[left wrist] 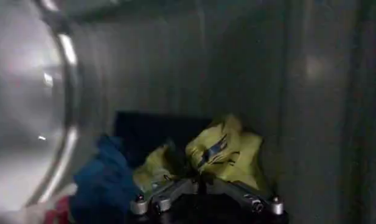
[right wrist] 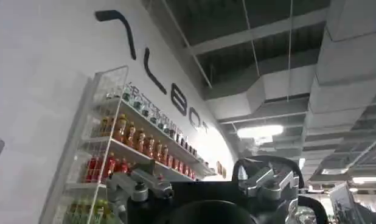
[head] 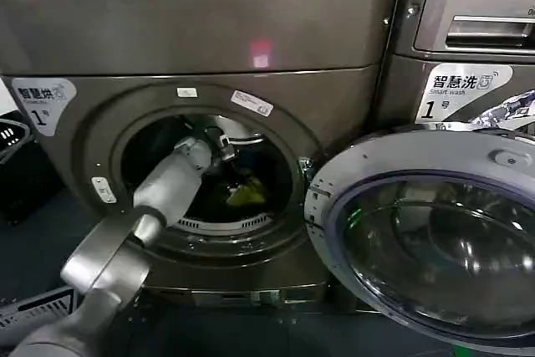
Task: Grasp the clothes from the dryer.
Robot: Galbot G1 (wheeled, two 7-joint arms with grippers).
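Observation:
The dryer [head: 209, 31] stands with its round porthole open. My left arm reaches through the porthole, and the left gripper [head: 224, 150] is deep in the drum. A yellow-green garment [left wrist: 227, 149] with dark markings lies crumpled on the drum floor, seen through the porthole too [head: 247, 194]. My left gripper [left wrist: 201, 181] is shut on its near edge, the fingers meeting in the fabric. A dark blue garment [left wrist: 100, 176] lies beside it, untouched. My right gripper [right wrist: 203, 182] is held up away from the dryer, open and empty, facing a wall and ceiling.
The dryer's round glass door [head: 435, 240] hangs open at the right, clear of my left arm's path. An LG-badged machine [head: 476, 6] stands behind it. A black basket [head: 12, 135] and a grey one [head: 33, 307] sit on the floor at the left.

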